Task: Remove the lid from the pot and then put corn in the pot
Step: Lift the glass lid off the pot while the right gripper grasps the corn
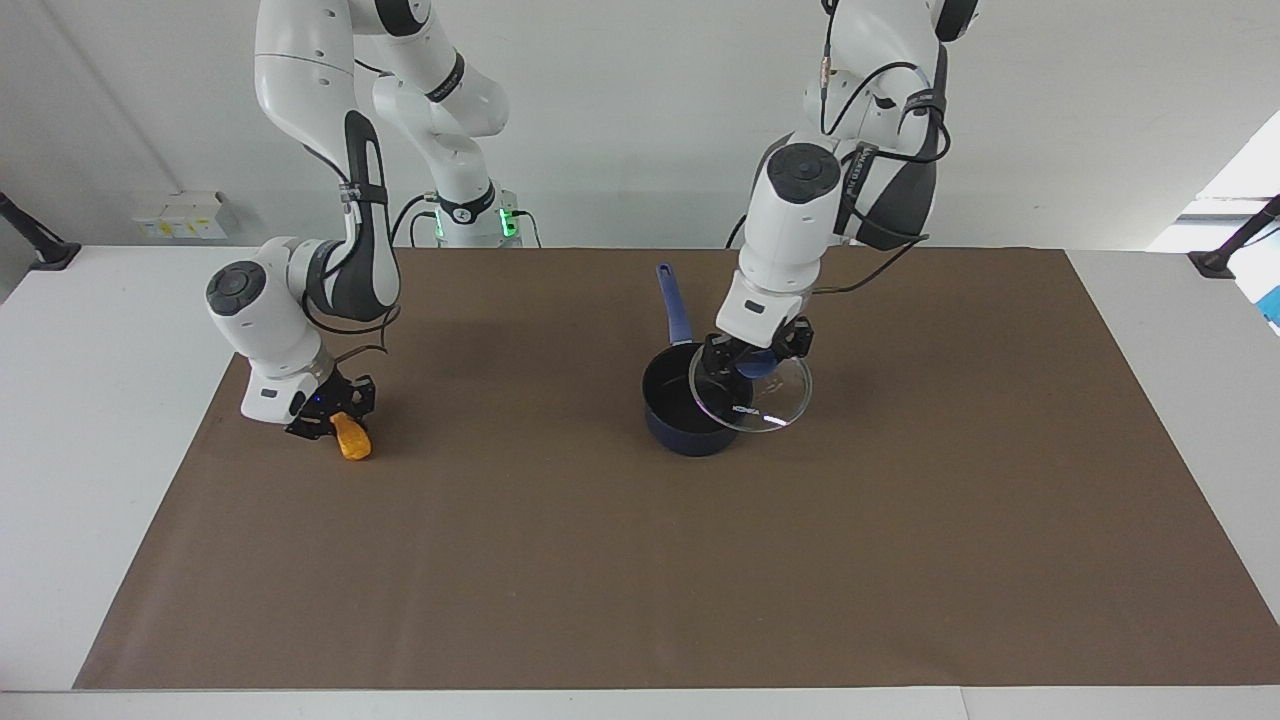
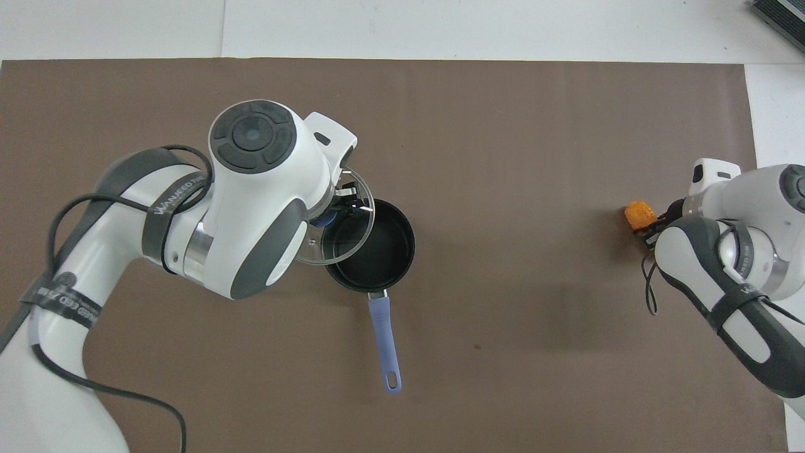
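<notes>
- From my remote station: the left hand (image 1: 757, 352) is pinching the blue knob of the round clear glass lid with the thin metal rim (image 1: 752, 394), fingers pressed in on the knob from both sides.
- The lid (image 2: 336, 226) is up in the air, clear of the pot and tilted a bit. It hangs partly over the pot's rim and partly over the brown mat toward the left arm's end of the desk.
- The small dark navy-blue saucepan (image 1: 690, 405) sits on the mat around the middle of the desk, open, and I can see straight into its black inside (image 2: 371, 248). Its long straight blue handle points toward the robots.
- Over at the right arm's end, the right hand (image 1: 330, 415) is down low and closed around the stubby orange-yellow corn cob (image 1: 350, 437). The cob pokes out from between the fingers, tilted, with its lower end at or just off the mat; I can't tell which.
- In the overhead view only the tip of the corn (image 2: 639, 214) shows past the right hand (image 2: 654, 226); the rest is covered by the wrist.
- Corn and pot are well apart, with bare brown mat (image 1: 640, 560) between them.
- The mat covers most of the white desk (image 1: 100, 330).
</notes>
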Available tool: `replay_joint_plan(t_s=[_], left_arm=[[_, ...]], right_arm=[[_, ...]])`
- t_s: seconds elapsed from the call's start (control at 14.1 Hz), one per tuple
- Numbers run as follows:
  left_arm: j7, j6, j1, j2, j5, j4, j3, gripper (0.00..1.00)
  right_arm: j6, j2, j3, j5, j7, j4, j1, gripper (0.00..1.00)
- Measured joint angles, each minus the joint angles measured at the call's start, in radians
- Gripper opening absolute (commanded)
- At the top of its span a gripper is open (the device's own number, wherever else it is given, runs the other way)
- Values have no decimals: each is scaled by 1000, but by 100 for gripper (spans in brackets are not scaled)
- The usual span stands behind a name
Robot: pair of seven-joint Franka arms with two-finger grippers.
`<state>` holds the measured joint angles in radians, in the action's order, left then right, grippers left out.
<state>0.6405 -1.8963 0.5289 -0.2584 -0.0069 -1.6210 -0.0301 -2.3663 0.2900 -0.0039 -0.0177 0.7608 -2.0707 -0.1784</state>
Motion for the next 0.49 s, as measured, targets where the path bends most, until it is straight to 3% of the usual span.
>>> replay_joint_plan(t_s=[0.28, 0.49], left_arm=[[-159, 39, -113, 26, 0, 0, -3, 0], [-258, 46, -197, 26, 0, -9, -4, 0]], right_arm=[[35, -61, 2, 0, -133, 21, 6, 0], [219, -176, 6, 0, -231, 63, 16, 0]])
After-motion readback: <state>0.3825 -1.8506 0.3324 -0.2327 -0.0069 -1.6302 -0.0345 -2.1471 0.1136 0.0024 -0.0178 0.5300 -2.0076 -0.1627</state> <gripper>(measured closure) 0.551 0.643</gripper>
